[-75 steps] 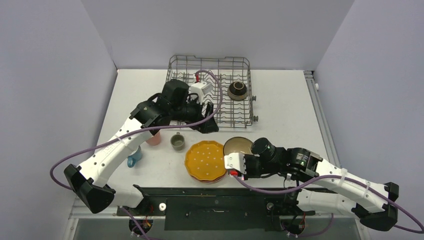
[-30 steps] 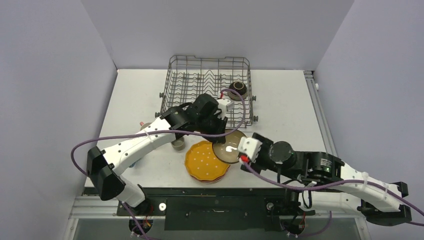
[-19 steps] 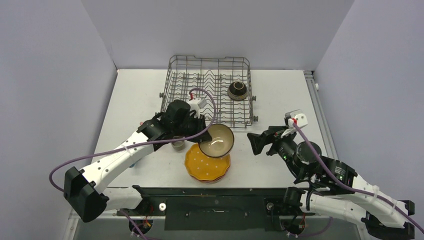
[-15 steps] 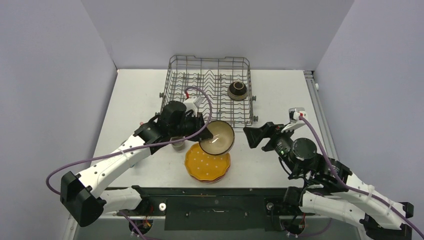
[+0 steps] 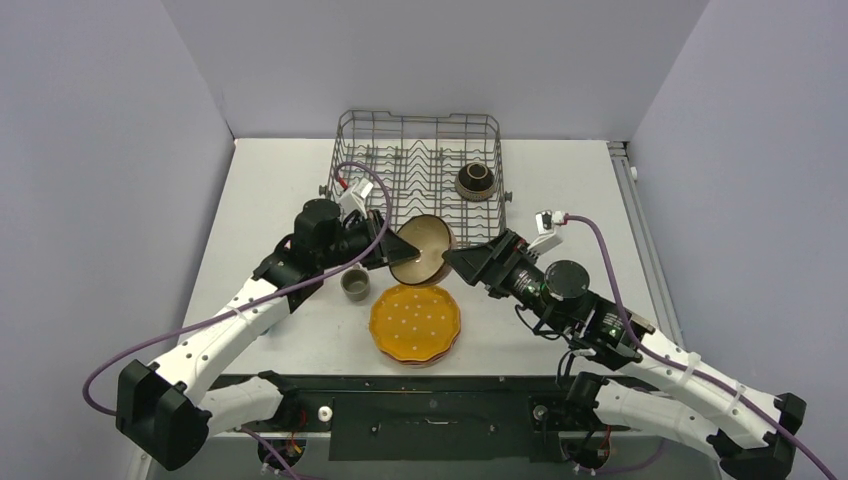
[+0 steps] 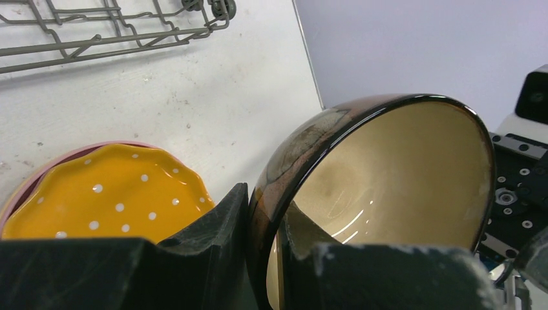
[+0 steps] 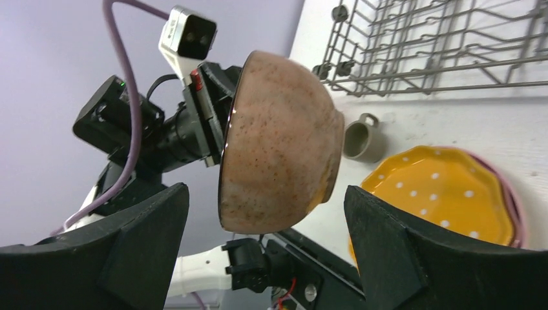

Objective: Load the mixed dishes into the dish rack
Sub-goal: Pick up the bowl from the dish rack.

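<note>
Top external view: the terracotta bowl [image 5: 420,250] is held on its side above the table [image 5: 570,190], just in front of the dish rack [image 5: 418,116]. Its rim is pinched by the left gripper [image 5: 392,250], whose jaws are drawn narrow onto it. The right gripper [image 5: 462,262] is spread wide and aimed at the bowl's underside from the right; contact cannot be told. A dark brown bowl [image 5: 474,180] is set in the rack's right part. A grey-green cup [image 5: 354,284] and the scalloped plate [image 5: 415,322] are seen on the table nearer the arms.

Left wrist view: the bowl's dark rim is clamped between the two fingers [image 6: 207,239], with the cream inside turned rightward. The dotted plate is stacked on a pink plate [image 6: 37,172].

Right wrist view: the bowl's speckled outside is framed between fingers [image 7: 388,252] held far apart.
</note>
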Controlling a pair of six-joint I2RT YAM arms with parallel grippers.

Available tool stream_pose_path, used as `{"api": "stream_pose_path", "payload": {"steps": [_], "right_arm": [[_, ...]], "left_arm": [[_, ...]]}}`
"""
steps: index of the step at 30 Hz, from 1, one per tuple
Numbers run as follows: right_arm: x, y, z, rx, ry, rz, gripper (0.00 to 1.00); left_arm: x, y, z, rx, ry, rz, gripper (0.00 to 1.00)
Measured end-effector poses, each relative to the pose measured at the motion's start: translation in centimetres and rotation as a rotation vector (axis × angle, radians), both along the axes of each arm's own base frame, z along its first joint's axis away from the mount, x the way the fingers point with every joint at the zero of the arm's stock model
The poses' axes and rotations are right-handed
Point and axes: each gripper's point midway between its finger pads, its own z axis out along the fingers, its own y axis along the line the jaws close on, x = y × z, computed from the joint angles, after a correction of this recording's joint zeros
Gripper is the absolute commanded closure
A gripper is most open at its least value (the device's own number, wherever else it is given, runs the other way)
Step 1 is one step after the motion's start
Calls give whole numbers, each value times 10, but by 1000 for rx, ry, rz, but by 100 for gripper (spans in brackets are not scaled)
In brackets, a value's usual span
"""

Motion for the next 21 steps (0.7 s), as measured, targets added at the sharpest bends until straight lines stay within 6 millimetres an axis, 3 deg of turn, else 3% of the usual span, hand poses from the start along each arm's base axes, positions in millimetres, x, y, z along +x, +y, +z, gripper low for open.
{"api": "stream_pose_path", "payload": {"steps": [6, 12, 21], "right_arm": [[-3, 19, 3, 62, 42, 60, 15], [-1, 25, 2, 88, 68, 59, 15], [5, 36, -1, 85, 87, 57, 19]], "left_arm": [[-1, -2, 10, -68, 15, -15, 100], [-4, -6, 19, -114, 16, -41, 100], [-6, -5, 16, -127, 43, -45, 100]]}}
